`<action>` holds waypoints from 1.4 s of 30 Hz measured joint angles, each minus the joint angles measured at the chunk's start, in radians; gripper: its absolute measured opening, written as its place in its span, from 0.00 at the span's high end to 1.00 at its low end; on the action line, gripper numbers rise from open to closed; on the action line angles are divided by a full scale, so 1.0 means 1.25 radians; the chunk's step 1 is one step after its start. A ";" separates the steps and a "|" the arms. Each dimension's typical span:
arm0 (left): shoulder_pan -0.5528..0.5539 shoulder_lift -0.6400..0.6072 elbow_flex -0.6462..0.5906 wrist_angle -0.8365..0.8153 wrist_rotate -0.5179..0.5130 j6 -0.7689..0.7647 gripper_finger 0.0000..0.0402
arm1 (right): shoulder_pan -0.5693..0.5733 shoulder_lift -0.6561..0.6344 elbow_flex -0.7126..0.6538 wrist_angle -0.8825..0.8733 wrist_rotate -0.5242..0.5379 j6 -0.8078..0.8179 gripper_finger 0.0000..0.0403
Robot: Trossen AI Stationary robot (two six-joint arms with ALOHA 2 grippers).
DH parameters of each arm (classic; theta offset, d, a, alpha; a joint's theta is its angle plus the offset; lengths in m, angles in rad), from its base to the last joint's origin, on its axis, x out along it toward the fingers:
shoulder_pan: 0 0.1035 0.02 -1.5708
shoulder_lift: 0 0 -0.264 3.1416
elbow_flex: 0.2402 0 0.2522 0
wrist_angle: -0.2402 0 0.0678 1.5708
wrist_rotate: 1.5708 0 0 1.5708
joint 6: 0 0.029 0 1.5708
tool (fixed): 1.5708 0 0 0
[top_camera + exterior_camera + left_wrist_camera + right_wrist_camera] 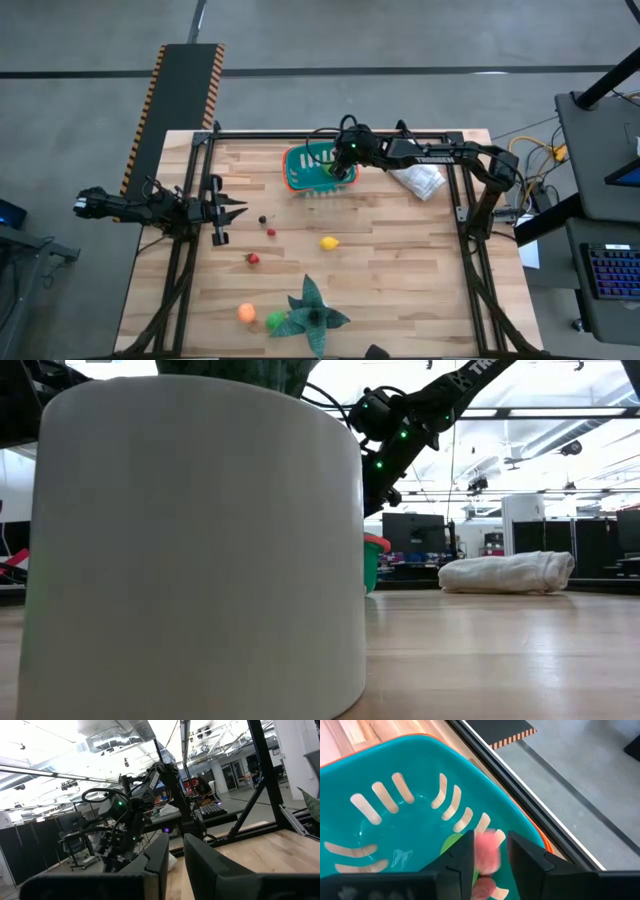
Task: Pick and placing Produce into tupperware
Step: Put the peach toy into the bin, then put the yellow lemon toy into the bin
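The teal tupperware [318, 168] with an orange-red rim stands at the table's far middle. My right gripper [340, 172] hangs over it, slanting down into it, fingers apart [490, 855]. A blurred pink piece of produce [487, 851] is between them. A green piece [451, 844] lies on the tub's floor. On the bare table lie a yellow piece [329, 243], two red ones [254, 259] [271, 232], a dark one [263, 219], an orange one [246, 312] and a green one [275, 321]. My left gripper [238, 208] waits at the left edge, slightly open and holding nothing [176, 855]. My right gripper has the pink piece [487, 851] between its two fingers, above the tub's inside. A gap shows between the piece and one finger [520, 852]. I cannot tell whether the other finger touches it.
A large dark green star-shaped leafy thing [312, 315] sits at the near edge; its white pot [200, 550] fills much of the low view. A wrinkled white cloth [420, 180] lies right of the tub. A black frame [330, 132] borders the table.
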 joint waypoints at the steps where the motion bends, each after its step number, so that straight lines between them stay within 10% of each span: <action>1: 0.000 0.000 0.000 0.000 0.000 0.000 0.89 | 0.000 0.000 0.000 0.000 0.000 0.000 0.73; 11: 0.000 0.000 0.000 0.000 0.000 0.000 0.89 | 0.000 -0.021 -0.002 0.026 -0.013 0.001 0.64; 23: 0.000 0.000 0.000 0.001 0.000 0.000 0.89 | 0.045 -0.282 -0.043 0.060 -0.565 -0.045 0.67; 33: 0.000 0.000 0.000 0.001 0.000 0.000 0.89 | 0.230 -0.578 -0.277 0.086 -0.303 -0.081 0.72; 42: 0.000 0.000 0.000 0.000 0.000 0.000 0.89 | 0.360 -0.766 -0.566 0.308 -0.274 -0.032 0.75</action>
